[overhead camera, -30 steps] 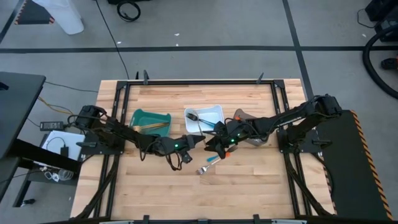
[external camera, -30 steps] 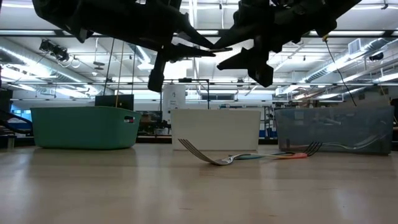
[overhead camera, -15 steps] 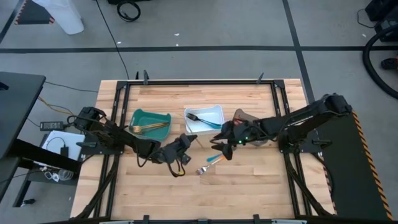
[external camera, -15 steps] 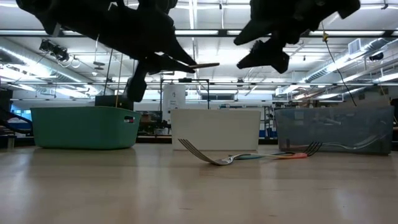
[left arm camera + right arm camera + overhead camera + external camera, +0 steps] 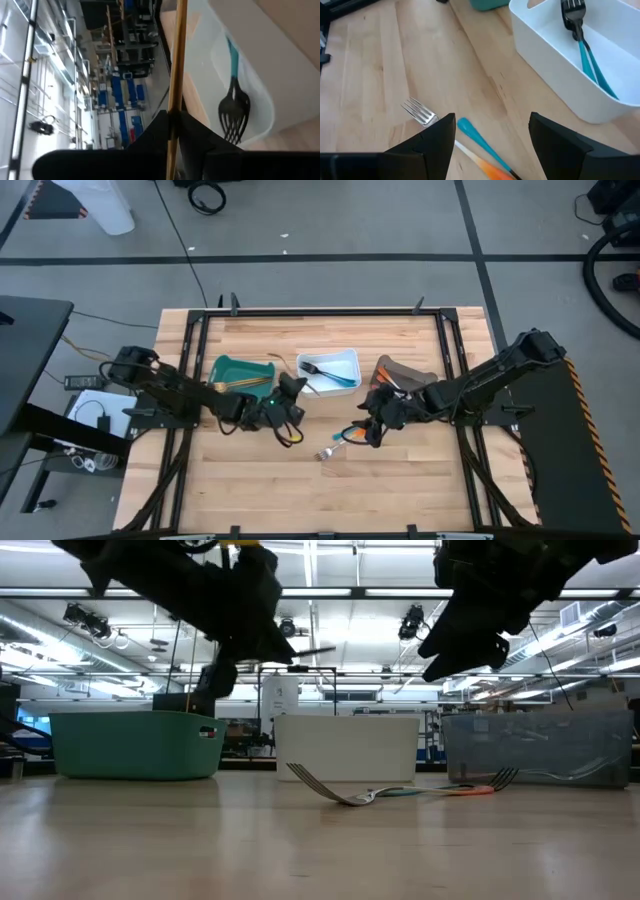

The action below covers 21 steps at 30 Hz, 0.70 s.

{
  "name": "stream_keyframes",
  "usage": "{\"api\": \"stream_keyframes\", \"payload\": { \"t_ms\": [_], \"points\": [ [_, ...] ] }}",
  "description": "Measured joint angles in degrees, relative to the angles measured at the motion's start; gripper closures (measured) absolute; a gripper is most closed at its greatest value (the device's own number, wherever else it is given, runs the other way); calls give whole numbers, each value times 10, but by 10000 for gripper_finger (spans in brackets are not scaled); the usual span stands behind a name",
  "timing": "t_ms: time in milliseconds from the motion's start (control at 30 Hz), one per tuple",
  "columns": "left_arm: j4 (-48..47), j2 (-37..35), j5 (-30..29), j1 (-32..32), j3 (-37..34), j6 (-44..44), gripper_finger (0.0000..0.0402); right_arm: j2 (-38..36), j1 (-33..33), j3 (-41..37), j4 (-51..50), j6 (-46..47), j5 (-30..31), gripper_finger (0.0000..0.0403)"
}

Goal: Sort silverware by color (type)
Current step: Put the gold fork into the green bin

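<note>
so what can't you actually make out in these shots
- Left claw, shut on a gold utensil: the left wrist view's edges cut off both ends, so fork or spoon is unclear.
- Grey-brown bin: in the high view the right arm covers most of its inside; its contents stay partly hidden.
- Pieces on the table: the orange handle's end is cut off by the bottom edge of the right wrist view.
- Teal bin: its wall hides the contents in the low view.

Teal bin (image 5: 242,372); white bin (image 5: 335,365); blue-handled fork (image 5: 476,132); orange-handled utensil (image 5: 490,169).
</note>
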Motion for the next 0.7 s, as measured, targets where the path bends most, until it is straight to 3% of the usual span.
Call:
{"api": "stream_keyframes", "payload": {
  "t_ms": [367, 700],
  "points": [
    [-227, -110, 26, 33, 0, -241, 371, 5, 32, -48, 67, 27, 47, 147],
    [-550, -125, 174, 107, 84, -561, 369, 5, 32, -78, 92, 32, 43, 147]
  ]
}}
